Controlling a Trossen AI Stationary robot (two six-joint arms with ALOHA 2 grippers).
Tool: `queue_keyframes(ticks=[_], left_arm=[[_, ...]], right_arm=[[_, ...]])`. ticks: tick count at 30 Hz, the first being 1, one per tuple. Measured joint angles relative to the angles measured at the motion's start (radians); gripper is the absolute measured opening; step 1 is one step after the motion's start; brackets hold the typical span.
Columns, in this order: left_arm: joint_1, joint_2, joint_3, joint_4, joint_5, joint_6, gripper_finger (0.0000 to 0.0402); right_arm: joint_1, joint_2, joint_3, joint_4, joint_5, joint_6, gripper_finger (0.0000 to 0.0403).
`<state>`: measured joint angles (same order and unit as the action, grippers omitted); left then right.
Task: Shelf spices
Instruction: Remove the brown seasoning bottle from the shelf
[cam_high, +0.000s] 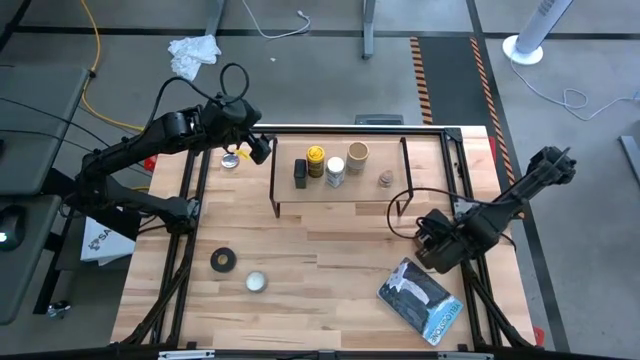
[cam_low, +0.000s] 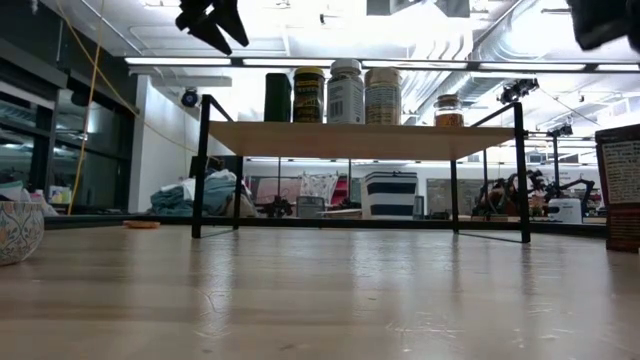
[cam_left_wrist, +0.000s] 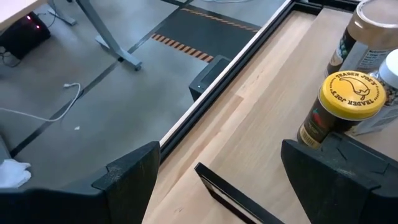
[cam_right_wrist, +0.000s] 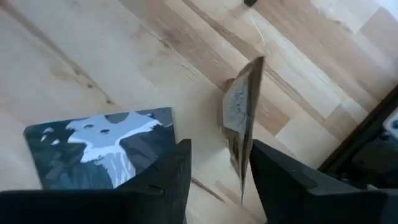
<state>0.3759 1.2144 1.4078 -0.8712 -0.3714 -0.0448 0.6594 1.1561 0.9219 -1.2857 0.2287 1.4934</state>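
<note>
The shelf holds five spices in a row: the dark bottle, yellow-lidded jar, white-capped bottle, tan-lidded jar and tiny brown-topped jar. My left gripper hangs open above the shelf's left end, with the yellow-lidded jar just beyond one finger. My right gripper is raised over the table right of the shelf's near right leg. It is opening above the flat brown packet. My right gripper has the flat brown packet edge-on below its two fingers, coming from above and pointing down. The packet touches neither finger. The packet stands below the fingers, on the table.
A blue-grey box with a wolf picture lies on the table just near-side of my right gripper. A black tape roll and a round silvery tin sit near the left. Another tin lies below my left gripper.
</note>
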Motion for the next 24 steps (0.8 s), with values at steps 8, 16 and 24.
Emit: queue_keyframes(ticks=[8, 16, 24], left_arm=[[0.0, 0.0, 0.0, 0.0, 0.0, 0.04, 0.033], [0.0, 0.0, 0.0, 0.0, -0.003, 0.038, 0.033], [0.003, 0.0, 0.0, 0.0, -0.005, 0.051, 0.033]], right_arm=[[0.0, 0.0, 0.167, -0.253, 0.007, -0.036, 0.017], [-0.085, 0.002, 0.328, -0.168, 0.29, -0.039, 0.0177], [-0.42, 0.023, 0.341, 0.23, 0.193, -0.633, 0.0238]])
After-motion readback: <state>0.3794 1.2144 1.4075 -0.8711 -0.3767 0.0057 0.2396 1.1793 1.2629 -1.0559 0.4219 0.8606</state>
